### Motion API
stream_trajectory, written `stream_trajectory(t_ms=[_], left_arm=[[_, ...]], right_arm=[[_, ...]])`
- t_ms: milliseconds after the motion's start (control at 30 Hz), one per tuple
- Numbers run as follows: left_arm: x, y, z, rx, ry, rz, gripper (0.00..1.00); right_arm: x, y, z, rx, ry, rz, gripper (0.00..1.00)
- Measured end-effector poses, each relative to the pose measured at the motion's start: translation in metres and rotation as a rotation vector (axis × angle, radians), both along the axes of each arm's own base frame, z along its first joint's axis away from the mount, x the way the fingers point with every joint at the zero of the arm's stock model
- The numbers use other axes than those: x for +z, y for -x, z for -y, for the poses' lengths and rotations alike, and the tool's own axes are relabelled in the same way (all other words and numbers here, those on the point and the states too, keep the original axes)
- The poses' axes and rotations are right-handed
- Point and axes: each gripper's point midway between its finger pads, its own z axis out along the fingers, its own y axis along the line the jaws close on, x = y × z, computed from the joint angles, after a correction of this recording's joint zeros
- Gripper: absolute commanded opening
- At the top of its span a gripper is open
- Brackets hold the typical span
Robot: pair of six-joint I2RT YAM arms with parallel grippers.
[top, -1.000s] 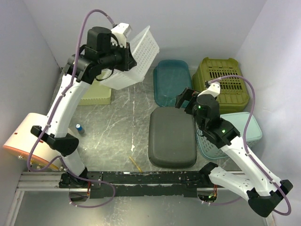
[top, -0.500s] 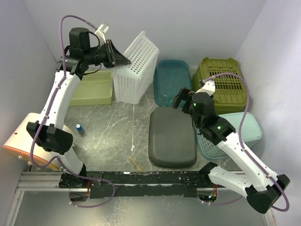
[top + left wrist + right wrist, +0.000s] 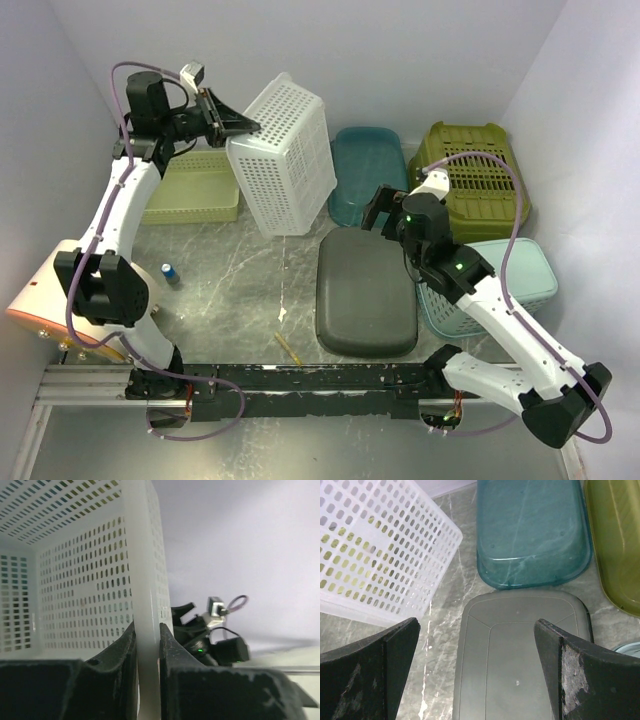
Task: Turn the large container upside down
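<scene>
We see the white slotted basket (image 3: 285,150), rectangular and pierced with rows of oval holes, tilted at the far left of the worktop (image 3: 240,270), just beside the teal tub (image 3: 365,175). Its mouth faces the left arm. The left claw (image 3: 146,635) is pinched narrowly on its solid rim. Its lowest corner may touch the worktop; we cannot tell. The right claw (image 3: 385,210) gapes wide over the grey tub (image 3: 365,295).

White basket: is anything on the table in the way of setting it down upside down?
Nothing visible. The white basket hangs tilted in the left gripper, with bare table on its near side. The green tray and teal tub flank that spot closely; the table directly beneath is hidden.
</scene>
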Motion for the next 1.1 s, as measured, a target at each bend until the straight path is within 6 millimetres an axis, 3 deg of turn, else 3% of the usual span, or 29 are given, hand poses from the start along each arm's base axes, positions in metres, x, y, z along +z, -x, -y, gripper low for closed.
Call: stream_trajectory(t_ms=[133,267,367,533,600,700,733,833,967,1100], left_arm=[[-0.009,-0.004,-0.012,-0.03,0.103,-0.059,0.07],[-0.034,-0.005,-0.021,-0.054,0.191,-0.141,0.07],[-0.054,-0.006,-0.024,-0.078,0.214,-0.198,0.07],[-0.069,-0.011,-0.027,-0.096,0.202,-0.208,0.12],[-0.076,-0.014,-0.029,-0.103,0.203,-0.211,0.27],[-0.087,-0.026,-0.037,-0.11,0.214,-0.226,0.84],[-0.092,-0.032,-0.043,-0.1,0.213,-0.227,0.96],[-0.115,-0.052,-0.064,-0.045,0.199,-0.27,0.99],[-0.142,-0.093,-0.105,0.128,0.09,-0.294,0.99],[-0.145,-0.116,-0.141,0.311,-0.089,-0.248,0.99]], right_arm=[[-0.006,-0.004,-0.006,0.015,0.004,-0.014,1.0],[-0.008,-0.007,-0.012,0.03,0.001,-0.02,1.0],[-0.012,-0.01,-0.015,0.037,0.005,-0.028,1.0],[-0.02,-0.012,-0.019,0.047,0.018,-0.049,1.0],[-0.021,-0.013,-0.02,0.05,0.018,-0.052,1.0],[-0.021,-0.013,-0.021,0.055,0.015,-0.052,1.0],[-0.021,-0.013,-0.021,0.056,0.015,-0.052,1.0],[-0.021,-0.013,-0.021,0.054,0.013,-0.052,1.0],[-0.02,-0.012,-0.02,0.049,0.01,-0.05,1.0],[-0.019,-0.01,-0.016,0.036,0.012,-0.052,1.0]])
